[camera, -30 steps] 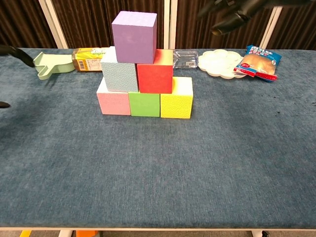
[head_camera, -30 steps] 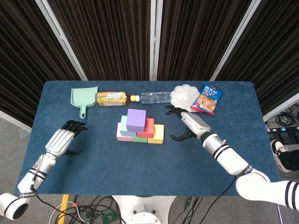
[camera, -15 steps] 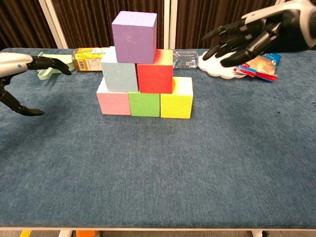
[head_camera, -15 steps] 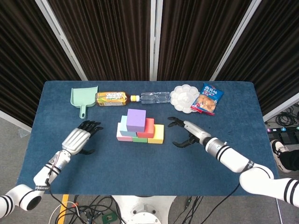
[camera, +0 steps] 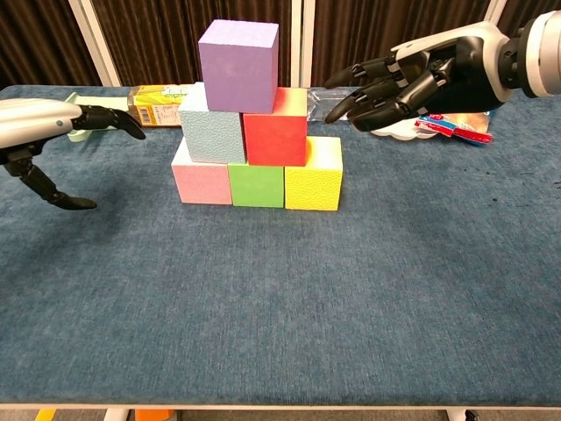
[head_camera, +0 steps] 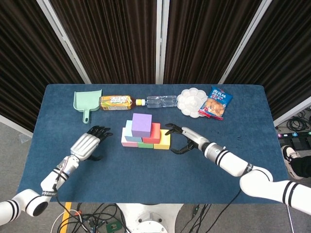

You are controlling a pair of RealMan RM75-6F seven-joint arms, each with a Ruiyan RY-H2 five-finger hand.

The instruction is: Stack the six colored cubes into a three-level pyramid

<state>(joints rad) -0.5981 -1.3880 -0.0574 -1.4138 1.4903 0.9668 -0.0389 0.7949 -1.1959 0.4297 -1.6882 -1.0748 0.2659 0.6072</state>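
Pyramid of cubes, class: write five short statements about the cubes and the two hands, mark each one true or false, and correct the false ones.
1. The purple cube sits at the top of the pyramid. True.
2. The bottom row runs pink cube, green cube, yellow cube from left to right in the chest view. True.
3. The right hand holds the red cube. False: it hovers open beside the stack, holding nothing.
4. The left hand grips the green dustpan. False: it is open, apart from the dustpan.
5. The light blue cube lies alone on the table. False: it is in the middle row, beside the red cube.
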